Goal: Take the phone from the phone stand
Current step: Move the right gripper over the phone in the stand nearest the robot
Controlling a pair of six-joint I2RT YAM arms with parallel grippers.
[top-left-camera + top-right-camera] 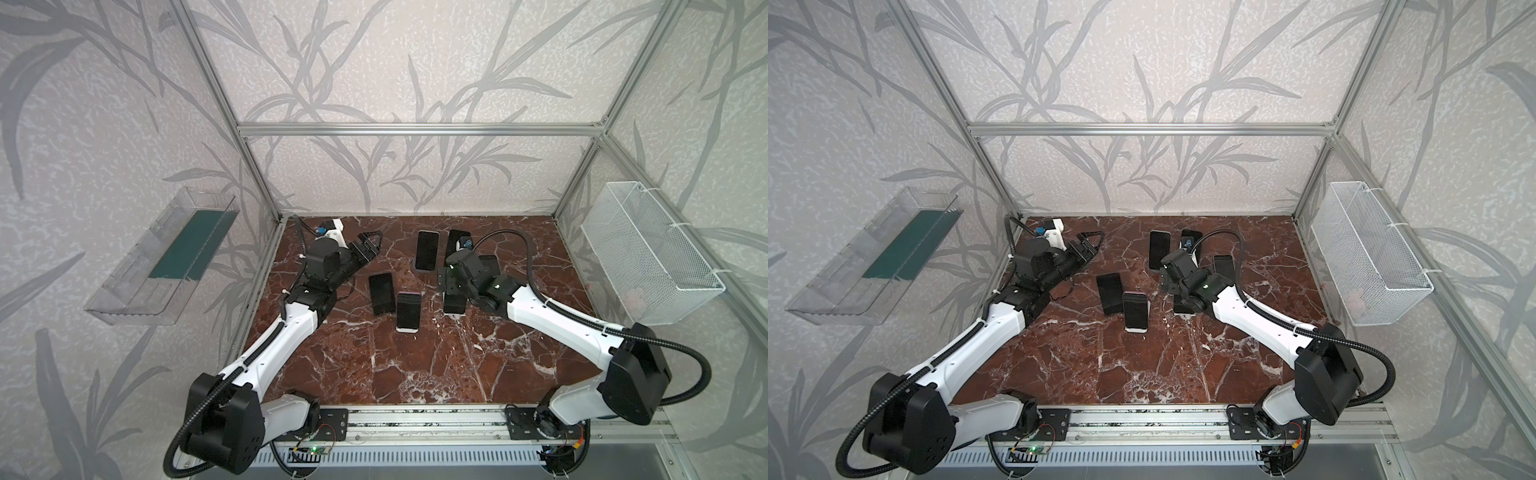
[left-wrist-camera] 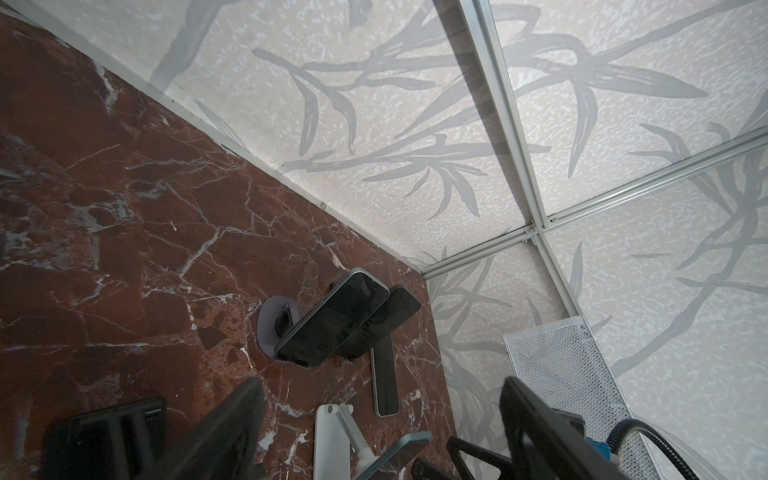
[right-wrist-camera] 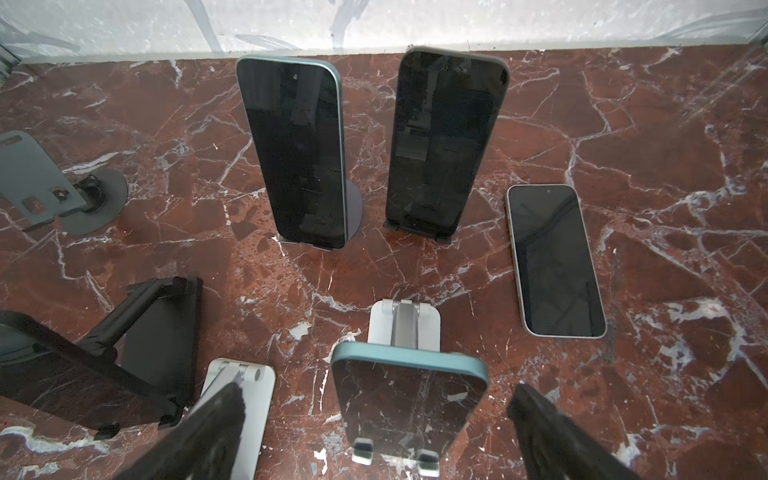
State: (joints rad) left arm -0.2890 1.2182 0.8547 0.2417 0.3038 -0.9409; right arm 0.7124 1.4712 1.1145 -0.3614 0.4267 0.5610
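A teal-edged phone (image 3: 409,405) leans on a white folding stand (image 3: 405,326), its lower edge in the stand's two hooks. My right gripper (image 3: 378,415) hangs over it, open, one finger (image 3: 208,432) on each side of the phone with a gap on both sides. In both top views this gripper (image 1: 451,293) (image 1: 1177,291) covers most of the phone (image 1: 455,308). My left gripper (image 1: 374,248) (image 1: 1094,245) is at the back left, open and empty, well apart from any phone. Its fingers (image 2: 237,424) frame phones and stands farther off in the left wrist view.
Other phones stand on stands: two at the back (image 3: 295,153) (image 3: 444,141), a black one (image 1: 381,293), a pink-edged one (image 1: 408,311). One phone lies flat (image 3: 555,262). An empty grey stand (image 3: 37,178) sits further left. A wire basket (image 1: 648,253) and a clear tray (image 1: 166,257) hang on the walls.
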